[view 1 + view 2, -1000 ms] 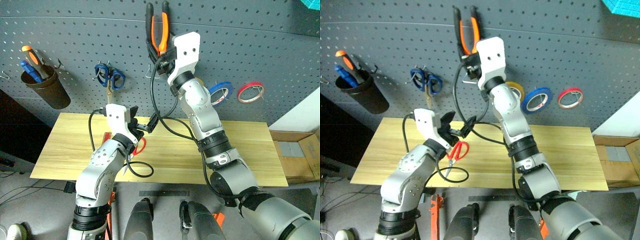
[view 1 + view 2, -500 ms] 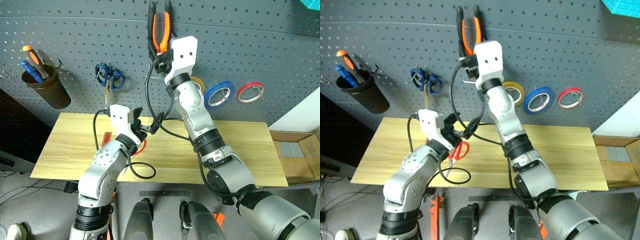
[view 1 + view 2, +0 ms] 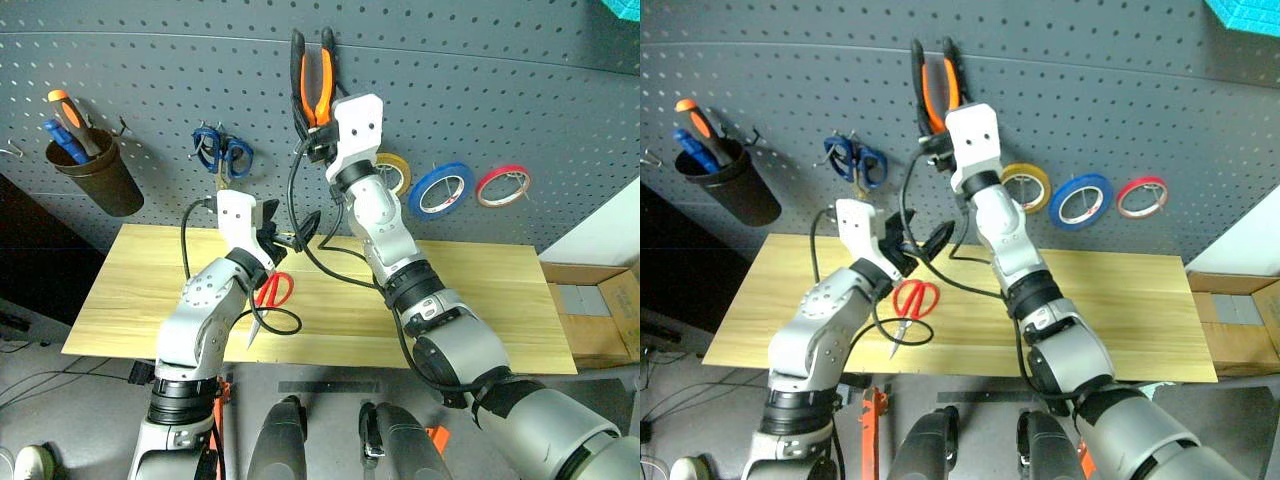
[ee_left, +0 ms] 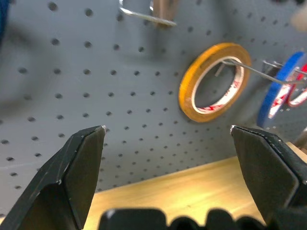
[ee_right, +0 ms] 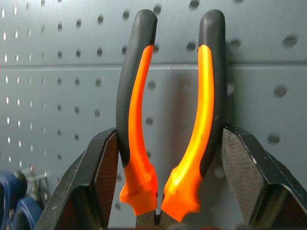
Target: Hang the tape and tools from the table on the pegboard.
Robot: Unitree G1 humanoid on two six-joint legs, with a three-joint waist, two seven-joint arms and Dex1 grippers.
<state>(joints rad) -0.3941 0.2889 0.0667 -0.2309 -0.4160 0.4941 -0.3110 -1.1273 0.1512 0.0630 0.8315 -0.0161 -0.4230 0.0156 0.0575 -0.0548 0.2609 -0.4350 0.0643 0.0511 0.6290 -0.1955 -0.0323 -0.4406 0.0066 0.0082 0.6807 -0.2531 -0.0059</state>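
right pincer (image 5: 163, 182): my fingers clamp the pliers (image 5: 168, 110), handles up against the pegboard (image 3: 500, 80) | left pincer (image 4: 168, 143): I hold it wide apart and empty, facing the pegboard above the table (image 3: 480, 300) | scissors (image 3: 910, 300): on the table below my left pincer | tape (image 3: 440, 190): on a hook beside my right arm

A dark brown cup (image 3: 95, 180) hangs on the wall far out to the left of both pincers, holding an orange-handled screwdriver (image 3: 68, 113) and a blue-handled one (image 3: 58, 141) that stand up out of it. Blue-handled scissors (image 3: 221, 155) hang just above and left of the left pincer. A yellow tape roll (image 4: 213, 81) hangs ahead of the left pincer. A red-pink roll (image 3: 501, 185) hangs well right of the right pincer. A cardboard box (image 3: 597, 315) sits low, far right.
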